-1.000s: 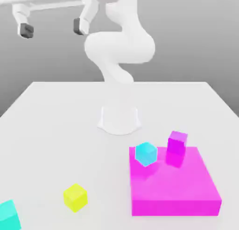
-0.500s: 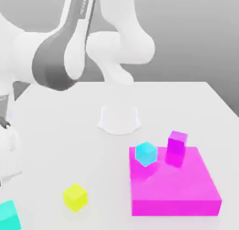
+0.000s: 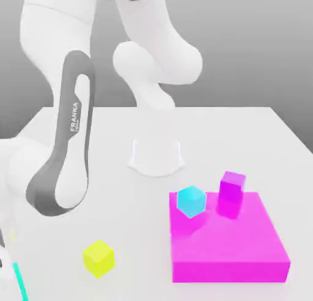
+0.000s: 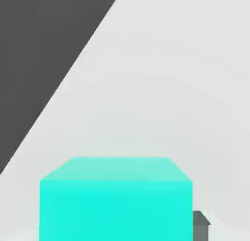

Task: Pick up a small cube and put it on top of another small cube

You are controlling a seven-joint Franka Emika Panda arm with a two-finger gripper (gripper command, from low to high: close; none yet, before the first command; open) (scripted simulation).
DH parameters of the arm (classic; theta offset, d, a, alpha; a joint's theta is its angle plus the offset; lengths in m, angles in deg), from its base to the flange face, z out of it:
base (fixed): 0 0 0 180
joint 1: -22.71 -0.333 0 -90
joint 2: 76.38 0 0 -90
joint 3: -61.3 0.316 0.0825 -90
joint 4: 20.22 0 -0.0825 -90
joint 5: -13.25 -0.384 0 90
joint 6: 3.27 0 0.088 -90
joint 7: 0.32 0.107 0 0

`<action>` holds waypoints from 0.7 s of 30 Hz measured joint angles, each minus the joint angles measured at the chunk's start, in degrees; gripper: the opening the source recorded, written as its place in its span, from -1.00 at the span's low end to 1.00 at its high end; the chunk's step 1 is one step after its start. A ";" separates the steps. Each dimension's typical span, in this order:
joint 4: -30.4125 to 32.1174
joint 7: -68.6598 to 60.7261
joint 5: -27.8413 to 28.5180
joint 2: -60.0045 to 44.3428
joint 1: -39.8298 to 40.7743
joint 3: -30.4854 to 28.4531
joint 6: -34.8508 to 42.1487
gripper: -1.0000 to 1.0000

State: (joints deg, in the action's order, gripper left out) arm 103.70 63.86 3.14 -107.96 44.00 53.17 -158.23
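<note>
The gripper [image 4: 117,235] is clamped on the turquoise-green cube [image 4: 116,201] at the table's [image 3: 232,135] near corner on the exterior view's left, where a shallow grip could let it slip before reaching the yellow cube [image 3: 98,258].

Sky-blue cube [image 3: 191,201] and magenta cube [image 3: 231,193] on magenta slab [image 3: 227,251]; white table [image 3: 244,141].
</note>
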 joint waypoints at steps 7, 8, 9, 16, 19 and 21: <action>4.62 -2.90 5.03 10.86 -2.00 -1.05 5.96 -1.00; 5.75 -4.73 6.01 12.01 -2.23 -0.73 5.89 -1.00; 6.89 -6.63 6.94 13.15 -2.43 -0.37 5.81 -1.00; 14.93 -21.56 11.54 20.87 -3.21 2.88 5.20 -1.00; 18.38 -28.91 12.20 24.06 -3.51 4.40 4.91 -1.00; 20.69 -34.16 12.15 26.15 -4.00 5.34 4.72 -1.00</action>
State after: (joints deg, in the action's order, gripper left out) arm 124.38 29.70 15.29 -81.81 40.00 58.51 -153.51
